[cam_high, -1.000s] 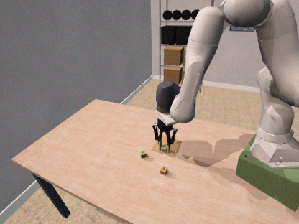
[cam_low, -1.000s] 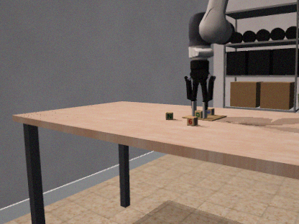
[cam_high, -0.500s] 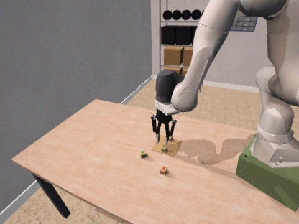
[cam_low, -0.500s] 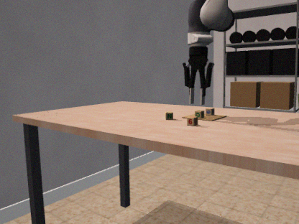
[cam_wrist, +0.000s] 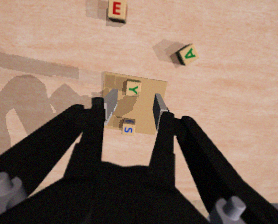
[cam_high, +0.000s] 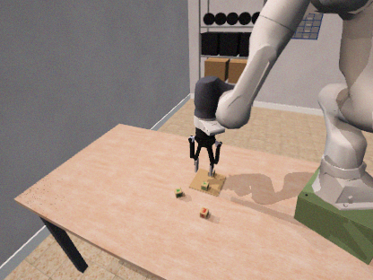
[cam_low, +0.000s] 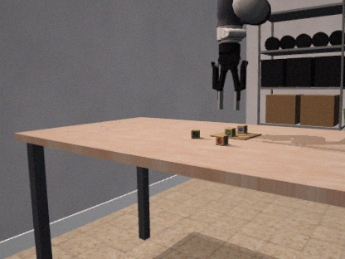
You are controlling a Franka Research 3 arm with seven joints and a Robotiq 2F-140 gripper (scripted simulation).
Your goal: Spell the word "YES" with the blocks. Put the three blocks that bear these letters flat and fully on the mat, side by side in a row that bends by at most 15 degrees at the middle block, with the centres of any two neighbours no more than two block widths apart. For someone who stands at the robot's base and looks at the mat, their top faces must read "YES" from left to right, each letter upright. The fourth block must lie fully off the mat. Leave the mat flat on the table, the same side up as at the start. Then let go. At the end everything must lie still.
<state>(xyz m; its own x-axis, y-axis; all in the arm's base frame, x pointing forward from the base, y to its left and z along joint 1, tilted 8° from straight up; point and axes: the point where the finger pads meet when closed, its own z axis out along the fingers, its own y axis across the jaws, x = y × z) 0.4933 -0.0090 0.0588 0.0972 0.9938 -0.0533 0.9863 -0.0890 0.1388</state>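
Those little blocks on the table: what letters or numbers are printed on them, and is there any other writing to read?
"E", red, on the block off the mat.
"A", green, on the tilted-looking block off the mat.
"Y", green, on the block on the mat.
"S", blue, on the second block on the mat.
The blue sheet on the far wall is too blurred to read.

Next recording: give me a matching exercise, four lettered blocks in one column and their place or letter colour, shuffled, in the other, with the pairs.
Things:
1. Y block
2. S block
3. E block
4. A block

Descriptions:
a. red letter, off the mat
b. blue letter, on the mat
c. green letter, off the mat
d. green letter, on the mat

Pairs: 1-d, 2-b, 3-a, 4-c

The gripper hangs open above the mat, holding nothing.
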